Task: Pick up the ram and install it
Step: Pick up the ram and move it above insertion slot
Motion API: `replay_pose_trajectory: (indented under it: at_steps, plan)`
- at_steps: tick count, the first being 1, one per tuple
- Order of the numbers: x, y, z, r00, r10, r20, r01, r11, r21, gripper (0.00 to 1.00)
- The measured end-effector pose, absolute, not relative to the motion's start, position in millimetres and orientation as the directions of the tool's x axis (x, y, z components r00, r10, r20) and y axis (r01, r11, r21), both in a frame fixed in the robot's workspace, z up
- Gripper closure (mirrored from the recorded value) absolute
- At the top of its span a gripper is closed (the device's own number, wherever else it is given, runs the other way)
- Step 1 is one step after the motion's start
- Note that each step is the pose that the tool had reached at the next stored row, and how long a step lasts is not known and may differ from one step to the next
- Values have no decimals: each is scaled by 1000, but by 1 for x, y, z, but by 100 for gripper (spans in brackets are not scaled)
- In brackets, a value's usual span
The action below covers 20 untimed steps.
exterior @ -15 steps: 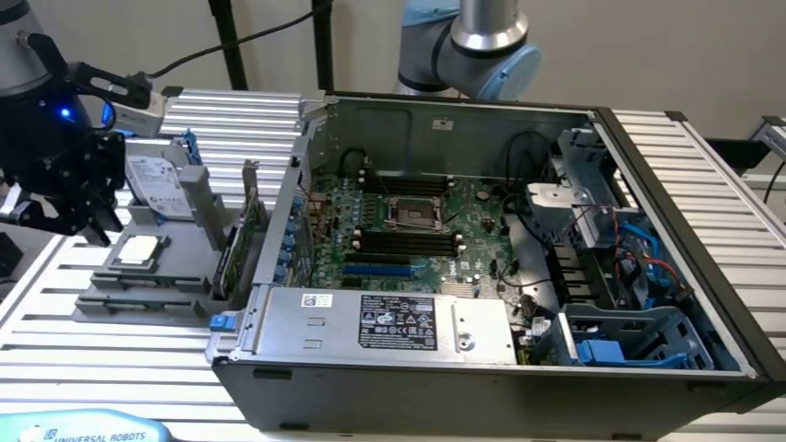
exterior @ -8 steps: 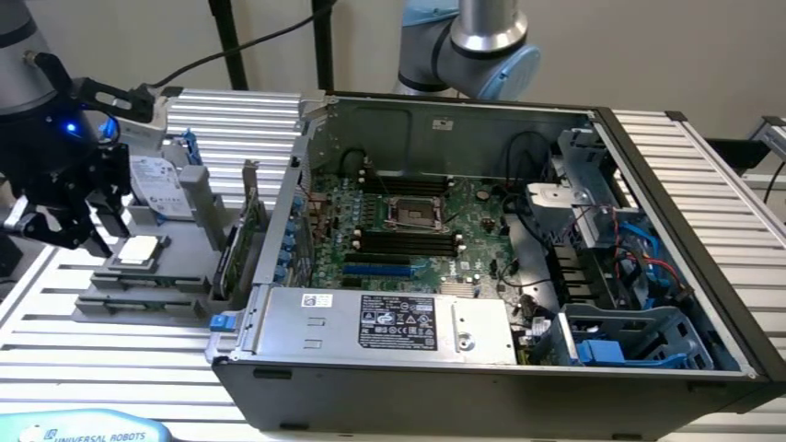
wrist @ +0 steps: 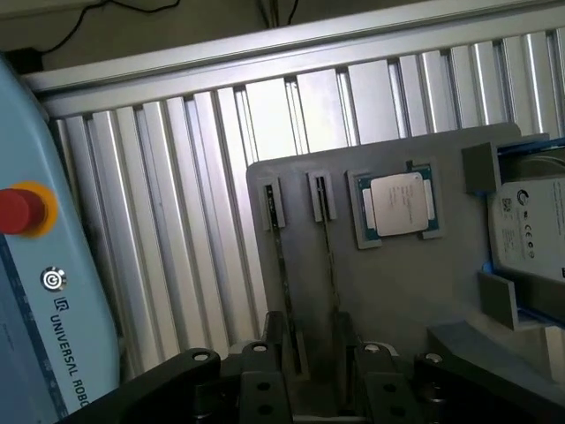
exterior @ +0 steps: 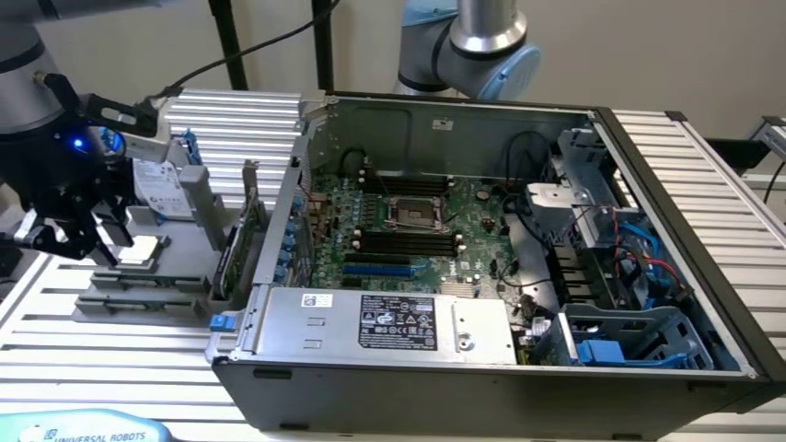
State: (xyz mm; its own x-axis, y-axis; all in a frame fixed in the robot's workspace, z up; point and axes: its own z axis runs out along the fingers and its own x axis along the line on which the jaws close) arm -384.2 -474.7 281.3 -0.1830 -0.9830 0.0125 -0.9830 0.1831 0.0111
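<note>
Pick-up step, nothing held yet. Claw (wrist: 309, 353) part open and empty, hanging just over the ram (wrist: 330, 261), which stands on edge in the grey holder (wrist: 397, 300) beneath it, w/ a second stick (wrist: 280, 252) right alongside. Can't tell which one it's centred on. A grip prob. needs the claw square across the thin edge, clear of the neighbour. Beyond: processor (wrist: 395, 205), hard drive (wrist: 530, 225). PC case (exterior: 467, 124) well off, its memory slots (exterior: 406, 241) look bare.
</note>
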Motion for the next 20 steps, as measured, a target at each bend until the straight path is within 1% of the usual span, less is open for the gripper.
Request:
replay_pose_trajectory:
  at_steps: [20]
  plan:
    - [-386,-483,245,-165,-986,12,-986,165,8,64]
